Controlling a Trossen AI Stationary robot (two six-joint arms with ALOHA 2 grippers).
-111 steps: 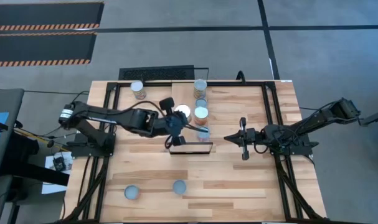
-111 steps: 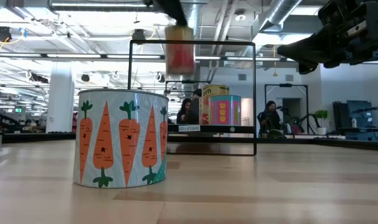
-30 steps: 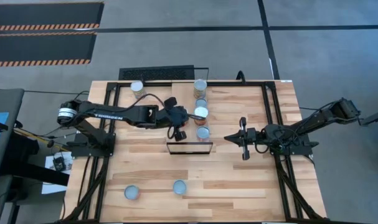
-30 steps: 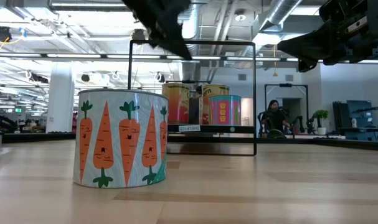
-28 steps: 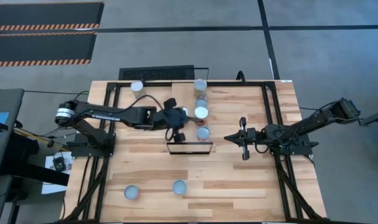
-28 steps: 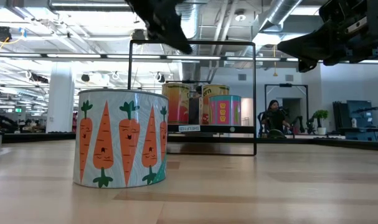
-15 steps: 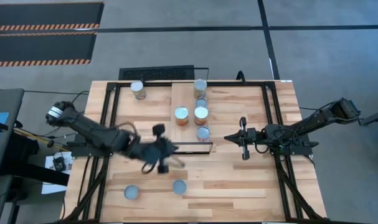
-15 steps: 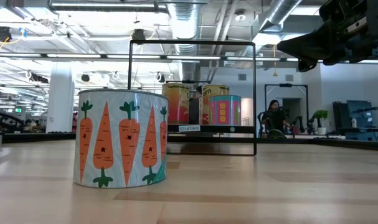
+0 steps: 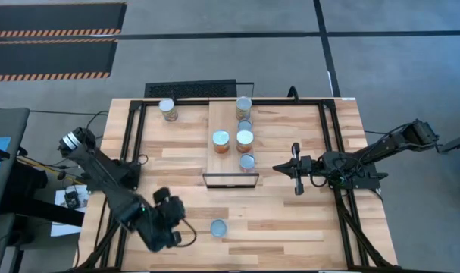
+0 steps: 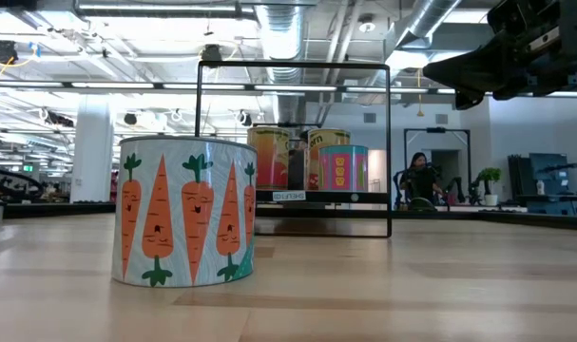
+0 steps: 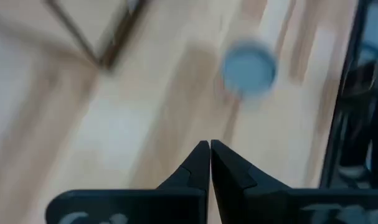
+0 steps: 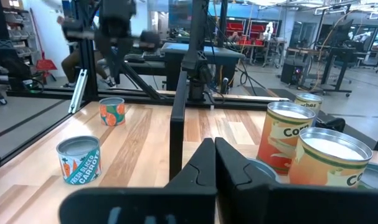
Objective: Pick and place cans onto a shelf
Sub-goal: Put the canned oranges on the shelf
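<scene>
Several cans stand on the light-wood shelf (image 9: 228, 121), among them an orange-labelled one (image 9: 220, 141) and a white-topped one (image 9: 245, 139). One can (image 9: 167, 108) stands on the table at the far left, and a grey-topped can (image 9: 218, 227) near the front edge. My left gripper (image 9: 167, 226) is shut and empty over the table's near left; its wrist view shows its shut fingers (image 11: 210, 146) and a blue-grey can top (image 11: 249, 67) ahead. My right gripper (image 9: 296, 171) is shut and empty to the right of the shelf, as its wrist view (image 12: 213, 146) also shows.
The shelf's thin black frame (image 9: 230, 180) stands at its near end and shows in the low view (image 10: 293, 142). A carrot-labelled can (image 10: 186, 211) fills the low view's foreground. Black rails (image 9: 336, 152) run along the table's sides. People show in the room behind (image 10: 416, 176).
My left arm has swung from the shelf toward the table's near left corner, leaving the orange-labelled can standing on the shelf. It now covers the spot where a second grey-topped can stood near the front edge. My right arm has kept still.
</scene>
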